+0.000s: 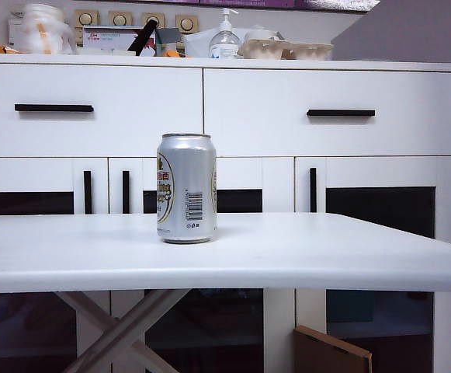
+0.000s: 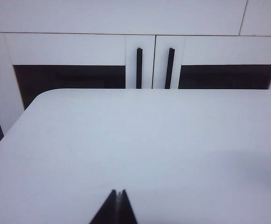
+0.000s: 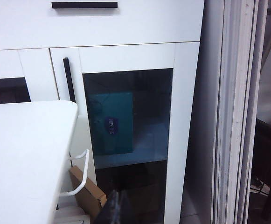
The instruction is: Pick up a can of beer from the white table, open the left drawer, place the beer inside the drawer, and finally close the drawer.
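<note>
- The left hand (image 2: 119, 205), its dark fingertips pressed together and holding nothing, hung low over the near part of the large white desk (image 2: 140, 149), well back from the cabinet; the can did not show in its wrist view.
- The right hand (image 3: 118, 207), likewise pinched closed and empty, sat off the desk's right corner, facing a glass-fronted door with a teal box (image 3: 111, 122) behind it.
- Neither hand appeared in the exterior view.
- The small silver aluminium can of beer (image 1: 186, 188), gold-and-white label and barcode showing, stood upright near the middle of the desk, nothing close around it.
- Behind it, the wide white left drawer (image 1: 89, 109) with its slim black bar handle (image 1: 53, 108) was fully closed.
- The pick-up had evidently not begun. Done well, it would call for spreading the fingers wider than the can first, approaching level at mid-height and closing squarely across the body, since a thin, smooth, tall can would likely tip or slide if nudged off-centre.
</note>
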Controlling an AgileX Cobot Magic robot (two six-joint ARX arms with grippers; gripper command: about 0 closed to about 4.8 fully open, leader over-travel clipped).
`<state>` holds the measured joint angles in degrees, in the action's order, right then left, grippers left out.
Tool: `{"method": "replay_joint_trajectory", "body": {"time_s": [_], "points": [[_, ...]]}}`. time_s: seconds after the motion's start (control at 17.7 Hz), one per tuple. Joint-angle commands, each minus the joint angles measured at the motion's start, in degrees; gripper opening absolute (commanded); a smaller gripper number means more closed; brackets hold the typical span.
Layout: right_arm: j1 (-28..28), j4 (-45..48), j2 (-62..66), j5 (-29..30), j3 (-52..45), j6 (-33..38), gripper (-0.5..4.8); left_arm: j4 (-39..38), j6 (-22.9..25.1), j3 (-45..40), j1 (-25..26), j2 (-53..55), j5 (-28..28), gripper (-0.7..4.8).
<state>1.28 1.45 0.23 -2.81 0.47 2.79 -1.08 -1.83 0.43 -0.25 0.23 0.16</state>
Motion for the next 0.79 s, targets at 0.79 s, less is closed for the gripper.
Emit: {"method": "replay_joint_trajectory", "body": {"time_s": [0.79], "points": [[-0.11,-3.43,-0.07,1.73,10.45,4.37,-0.02,-4.24,-1.79,8.52,-0.07,1.16,-5.99,-0.05]]}}
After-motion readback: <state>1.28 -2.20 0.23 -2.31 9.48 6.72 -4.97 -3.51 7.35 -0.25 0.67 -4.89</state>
